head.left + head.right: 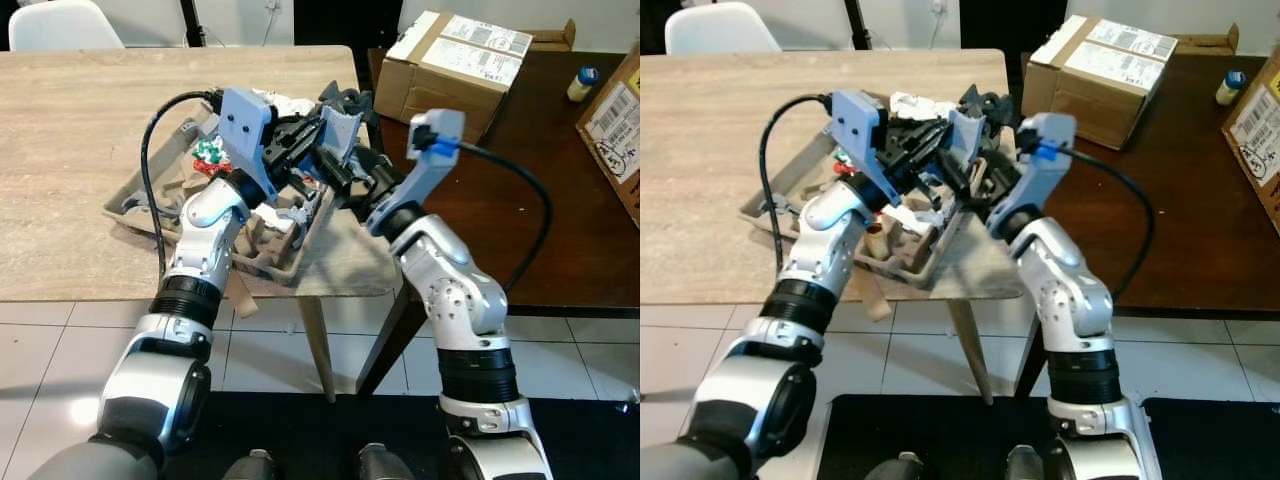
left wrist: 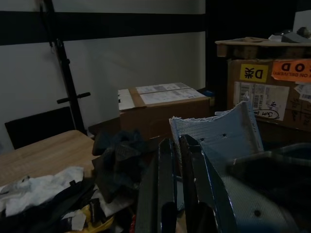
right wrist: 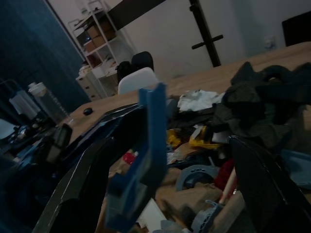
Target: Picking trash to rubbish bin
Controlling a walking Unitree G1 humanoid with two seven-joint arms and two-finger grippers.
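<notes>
Trash [image 1: 290,215], mixed paper, plastic and cardboard scraps, lies piled on your wooden table [image 1: 90,130] mid-frame, unbinned; left pincer [image 1: 300,140] pinches a grey-blue ridged sheet [image 1: 340,135], right pincer [image 3: 160,160] gapes wide.

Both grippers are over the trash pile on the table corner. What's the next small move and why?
Probably move the right gripper in at the held piece, keeping the left gripper about where it is. Its jaws look shut on a pale blue-grey piece above the trash pile, and the piece is already held up clear of the clutter. The right gripper, jaws open, sits close alongside and should move in.
</notes>
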